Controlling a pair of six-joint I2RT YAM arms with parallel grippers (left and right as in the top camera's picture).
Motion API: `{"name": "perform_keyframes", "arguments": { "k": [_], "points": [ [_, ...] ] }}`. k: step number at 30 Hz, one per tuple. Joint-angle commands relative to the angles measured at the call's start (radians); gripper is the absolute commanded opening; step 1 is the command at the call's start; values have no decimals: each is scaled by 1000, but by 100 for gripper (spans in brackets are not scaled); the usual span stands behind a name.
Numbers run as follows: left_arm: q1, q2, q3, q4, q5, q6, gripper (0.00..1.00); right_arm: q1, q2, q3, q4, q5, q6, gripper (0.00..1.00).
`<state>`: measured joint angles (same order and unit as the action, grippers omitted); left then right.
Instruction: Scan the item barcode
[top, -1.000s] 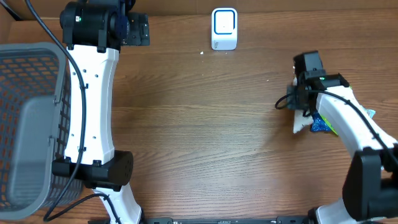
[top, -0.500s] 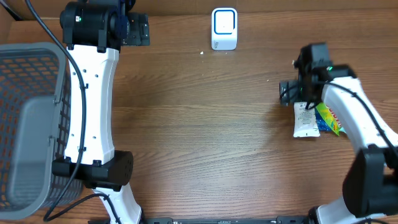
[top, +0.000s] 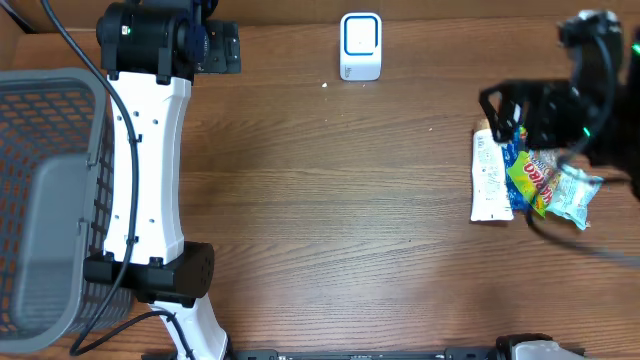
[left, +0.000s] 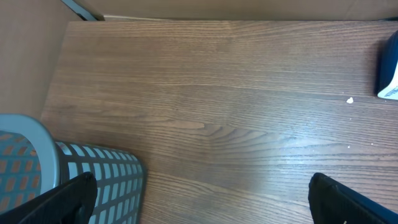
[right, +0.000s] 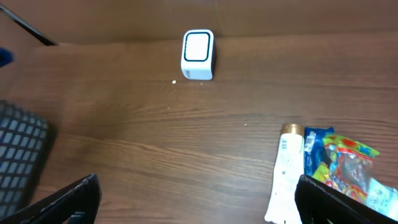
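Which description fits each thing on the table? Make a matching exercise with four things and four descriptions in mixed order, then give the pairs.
Things:
1 scanner
2 basket
3 tube
4 snack bag

Descriptions:
A grey mesh, at the left edge
B long and white, lying flat on the right
C white with a blue outline, at the far edge
D yellow, green and blue, on the right

Pairs: 1-C, 2-A, 3-B, 4-D
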<state>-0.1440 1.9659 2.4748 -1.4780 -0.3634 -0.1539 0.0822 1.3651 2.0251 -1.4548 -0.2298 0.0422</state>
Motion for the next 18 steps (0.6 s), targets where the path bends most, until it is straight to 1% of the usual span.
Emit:
{"name": "perform_keyframes", "arguments": {
  "k": [1, 3, 5, 11, 15, 18],
  "points": [
    [-7, -4, 13, 0, -5, -10, 99, 1, -36, 4, -60, 71, 10, 100],
    [-7, -4, 13, 0, -5, -10, 100, 1, -65, 4, -80, 126, 11, 100],
    [-7, -4, 13, 0, -5, -10, 100, 0, -96, 4, -58, 183, 27, 100],
    [-7, -4, 13, 0, -5, -10, 99, -15, -190, -26, -18, 509, 293, 100],
    [-7, -4, 13, 0, -5, -10, 100, -79, -310, -176, 137, 521, 295, 100],
    [-7, -4, 13, 0, -5, -10, 99, -106, -424, -357, 294, 473, 218, 100]
  ]
}}
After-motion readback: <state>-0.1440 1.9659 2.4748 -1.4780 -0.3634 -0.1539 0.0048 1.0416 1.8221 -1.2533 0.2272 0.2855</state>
